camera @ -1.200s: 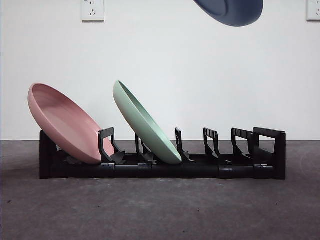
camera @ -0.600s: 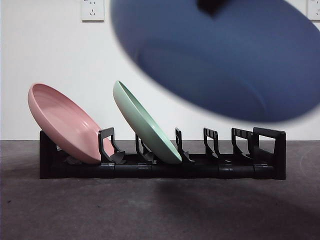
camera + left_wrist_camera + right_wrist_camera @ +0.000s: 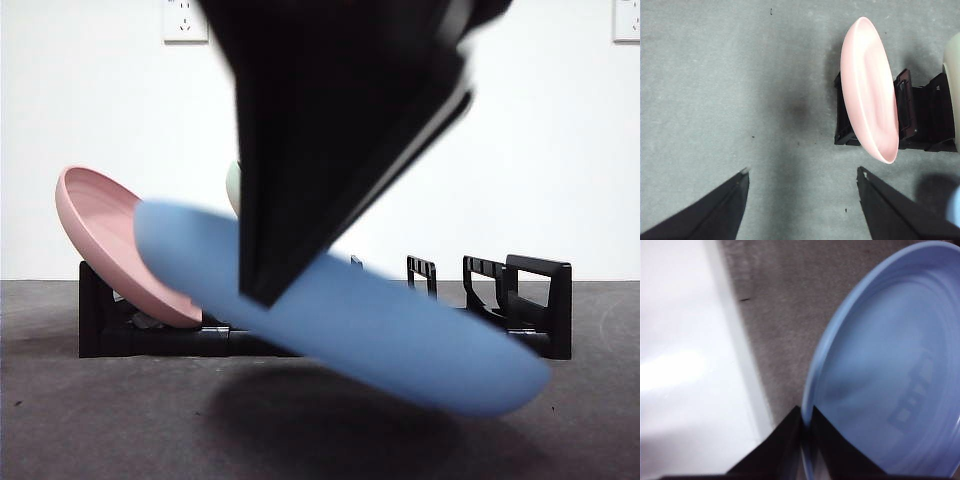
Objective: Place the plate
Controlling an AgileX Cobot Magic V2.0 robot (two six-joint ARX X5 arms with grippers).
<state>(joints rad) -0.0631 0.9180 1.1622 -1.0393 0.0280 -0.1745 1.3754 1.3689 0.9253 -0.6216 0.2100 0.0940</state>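
Blue plate (image 3: 340,320) hangs in the air, tilted, in front of the black rack (image 3: 520,300). The right hand (image 3: 806,440) is pinched tight on its rim. The free slots lie toward 3 o'clock, past the pink plate (image 3: 870,90). The left hand (image 3: 802,200) waits with its fingers apart over the grey surface (image 3: 100,420).

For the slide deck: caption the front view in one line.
Right gripper carries a tilted blue plate low before the black rack, partly hiding the pink plate.
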